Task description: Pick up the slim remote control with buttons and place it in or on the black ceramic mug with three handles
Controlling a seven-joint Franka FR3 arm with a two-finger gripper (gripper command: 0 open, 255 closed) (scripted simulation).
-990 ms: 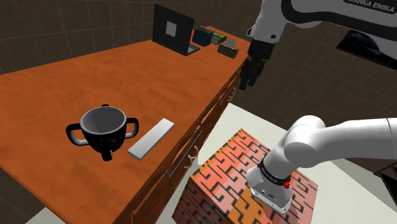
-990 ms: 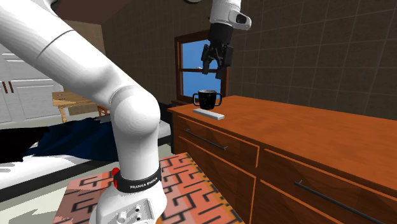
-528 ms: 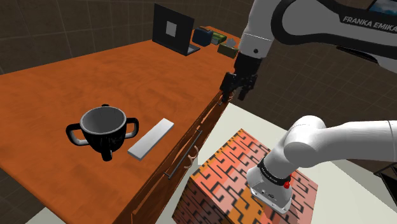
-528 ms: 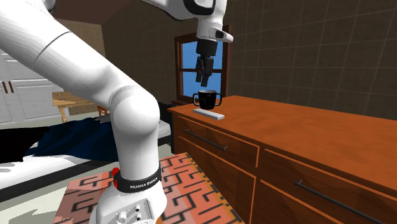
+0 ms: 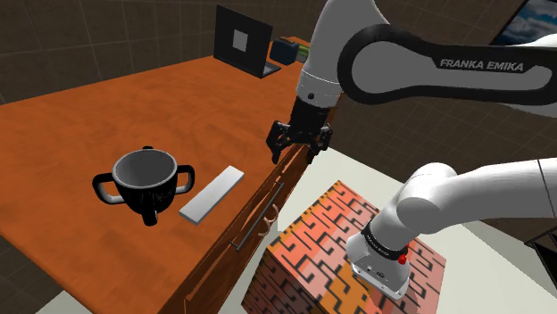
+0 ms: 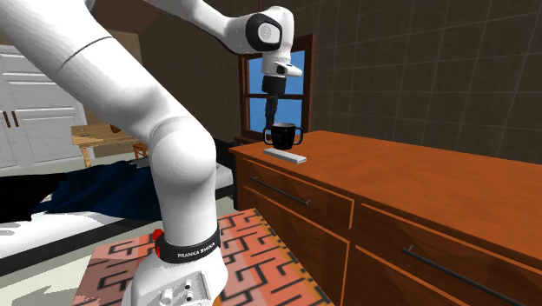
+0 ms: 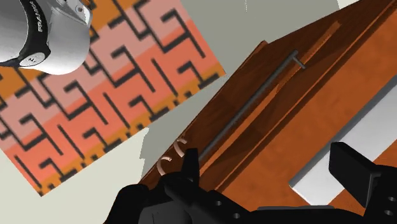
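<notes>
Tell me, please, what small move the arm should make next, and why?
Probably shift the end effector toward the shoulder view's lower left, until it is over the remote. The end effector hangs open roughly above the front edge of the desk, apart from the remote, which lies flat beside the mug, untouched.
</notes>
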